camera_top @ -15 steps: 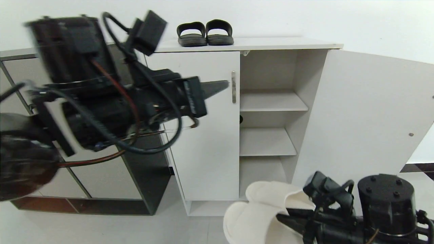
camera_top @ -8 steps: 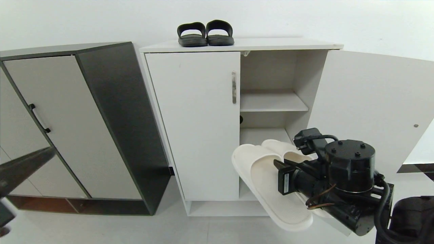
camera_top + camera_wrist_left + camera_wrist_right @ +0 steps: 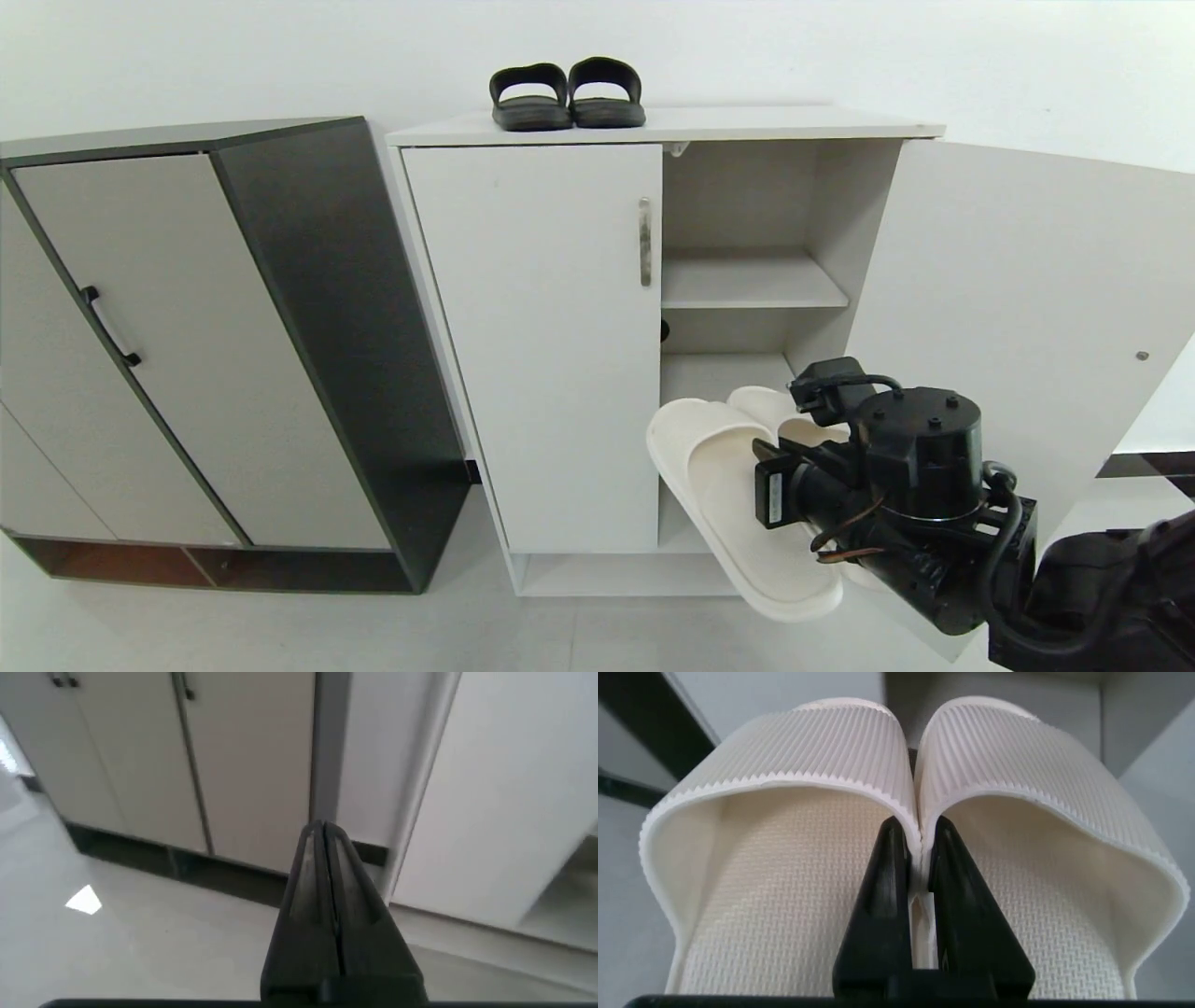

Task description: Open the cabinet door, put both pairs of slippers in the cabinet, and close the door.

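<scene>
Your right gripper (image 3: 918, 835) has its jaws nearly closed on the two touching inner edges of the white slippers (image 3: 728, 495). The whole pair hangs from that one thin pinch, tilted, just in front of the open side of the white cabinet (image 3: 794, 121), with the toes pointing toward the middle shelf (image 3: 724, 373). The main risk is the grip itself. The foam edges are soft, and a quick push or a twist of the wrist could let one slipper slide out and drop to the floor. The pair is also wide for that compartment. If you go in off-centre, the near slipper could catch the edge of the closed left door (image 3: 551, 355), or the toes could snag the shelf's front lip and lever the pair out of the jaws. The open door (image 3: 1008, 299) stands close beside your right arm, so a sideways drift could knock it and swing it into your path. A hard bump to the cabinet may also shift the black slippers (image 3: 607, 84) resting on its top. Your left gripper (image 3: 324, 849) is pressed closed on nothing, held back in the air well short of the dark cabinet (image 3: 327, 327).
</scene>
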Tool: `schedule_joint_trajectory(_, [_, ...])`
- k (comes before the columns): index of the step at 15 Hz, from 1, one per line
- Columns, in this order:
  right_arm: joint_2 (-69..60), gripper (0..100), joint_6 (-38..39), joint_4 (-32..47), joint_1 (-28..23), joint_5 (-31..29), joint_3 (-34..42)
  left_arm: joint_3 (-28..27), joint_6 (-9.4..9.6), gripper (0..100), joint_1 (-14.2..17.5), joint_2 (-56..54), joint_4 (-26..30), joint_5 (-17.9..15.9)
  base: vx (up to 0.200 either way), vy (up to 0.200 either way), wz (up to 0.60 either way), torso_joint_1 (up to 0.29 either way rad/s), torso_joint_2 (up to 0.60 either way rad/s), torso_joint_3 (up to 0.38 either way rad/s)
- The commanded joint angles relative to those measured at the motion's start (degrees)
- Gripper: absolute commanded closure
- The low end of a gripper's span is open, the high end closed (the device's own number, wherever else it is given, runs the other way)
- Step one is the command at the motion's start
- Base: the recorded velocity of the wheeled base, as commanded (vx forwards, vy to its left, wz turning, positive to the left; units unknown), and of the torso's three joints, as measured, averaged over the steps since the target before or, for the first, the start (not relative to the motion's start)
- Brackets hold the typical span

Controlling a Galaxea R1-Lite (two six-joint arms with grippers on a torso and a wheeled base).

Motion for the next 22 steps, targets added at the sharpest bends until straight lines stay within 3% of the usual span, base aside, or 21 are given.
schedule_joint_trajectory(1, [0.87, 100, 0.10, -0.05, 0.03, 0.00, 0.13, 1.76, 1.07, 100, 1.36, -6.97, 0.40, -8.95, 0.000, 0.000, 0.00, 0.000, 0.00, 0.000])
schedule_joint_trajectory(2, [1.05, 100, 0.10, -0.05, 0.11, 0.08, 0.30, 1.76, 1.69, 100, 1.36, -6.97, 1.28, -16.95, 0.000, 0.000, 0.00, 0.000, 0.00, 0.000])
schedule_joint_trajectory(3, [1.31, 100, 0.19, -0.05, 0.11, 0.17, 0.30, 1.67, 3.27, 100, 1.36, -6.89, 4.53, -21.61, 0.000, 0.000, 0.00, 0.000, 0.00, 0.000])
schedule_joint_trajectory(4, [1.40, 100, 0.10, -0.05, 0.20, 0.00, 0.48, 1.76, 3.71, 100, 1.27, -6.89, 3.12, -22.22, 0.000, 0.000, 0.00, 0.000, 0.00, 0.000])
schedule_joint_trajectory(5, [1.40, 100, 0.10, -0.05, 0.29, 0.00, 0.39, 1.76, 3.71, 100, 1.27, -6.89, 2.95, -22.22, 0.000, 0.000, 0.00, 0.000, 0.00, 0.000])
schedule_joint_trajectory(8, [2.37, 100, -0.16, -0.05, 0.99, -0.09, -0.23, 1.76, -0.07, 100, 1.36, -6.89, 3.03, -20.64, 0.000, 0.000, 0.00, 0.000, 0.00, 0.000])
schedule_joint_trajectory(10, [3.68, 100, -0.07, 0.04, 1.17, -0.18, -1.10, 1.76, 0.10, 100, 1.36, -6.89, 3.03, -20.55, 0.000, 0.000, 0.00, 0.000, 0.00, 0.000])
schedule_joint_trajectory(18, [11.24, 100, 0.45, -0.05, 2.49, -4.57, -5.50, 1.76, -0.16, 100, 1.36, -6.89, 2.95, -20.55, 0.000, -0.175, 0.00, 0.003, 0.00, 0.001])
schedule_joint_trajectory(22, [19.68, 100, 1.51, 0.04, 1.52, -8.44, -13.67, 1.76, -0.25, 100, 1.36, -6.89, 3.03, -20.47, 0.000, 0.000, 0.00, 0.000, 0.00, 0.000])
